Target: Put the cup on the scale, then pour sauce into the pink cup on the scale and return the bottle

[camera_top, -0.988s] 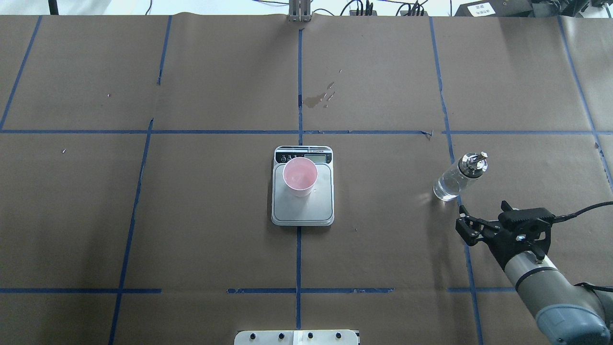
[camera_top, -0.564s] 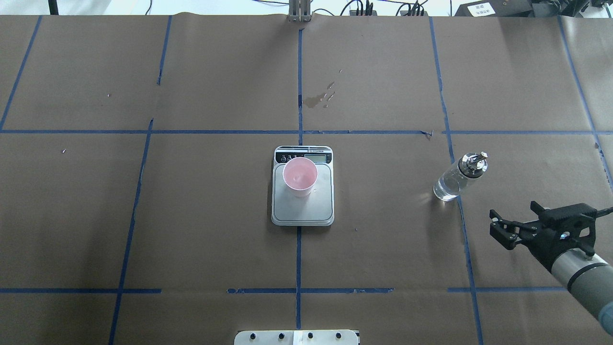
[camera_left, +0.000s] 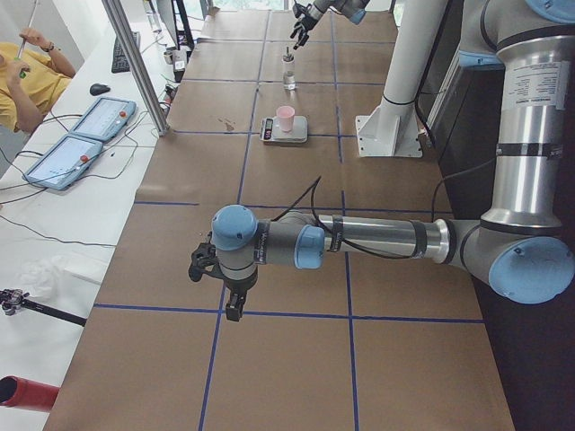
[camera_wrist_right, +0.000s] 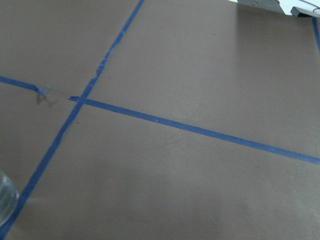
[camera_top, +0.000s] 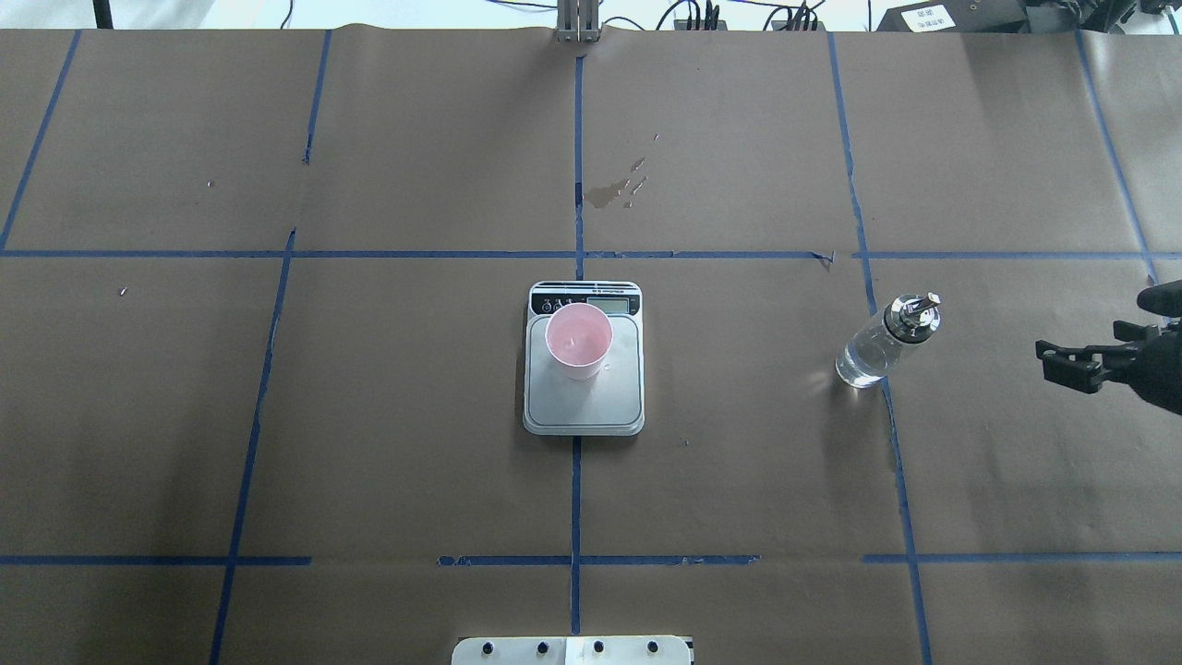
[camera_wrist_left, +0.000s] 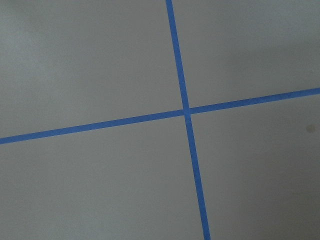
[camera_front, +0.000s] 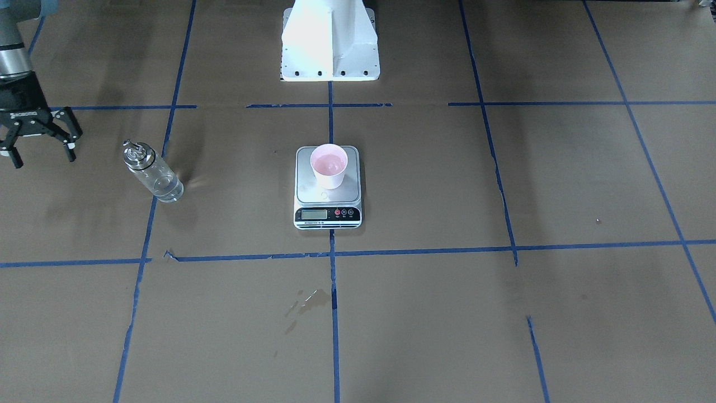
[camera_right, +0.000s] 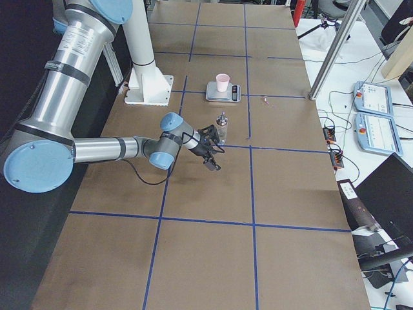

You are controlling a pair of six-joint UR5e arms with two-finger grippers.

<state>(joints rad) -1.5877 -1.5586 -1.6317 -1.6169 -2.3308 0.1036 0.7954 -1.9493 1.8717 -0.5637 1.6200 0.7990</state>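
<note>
Desk [camera_top: 416, 416] was covered in matt brown paper. Bottle [camera_top: 865, 356] was clear, glossy glass with a shiny metal collar. Scale [camera_top: 584, 404] had a dull, smooth metal platform.

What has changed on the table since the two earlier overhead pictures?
The right gripper, jaws open and empty, moved away from the bottle toward the robot's right, nearly out of the overhead view. Nothing was grasped or released. The bottle, and the cup on the scale, stayed in place.
</note>
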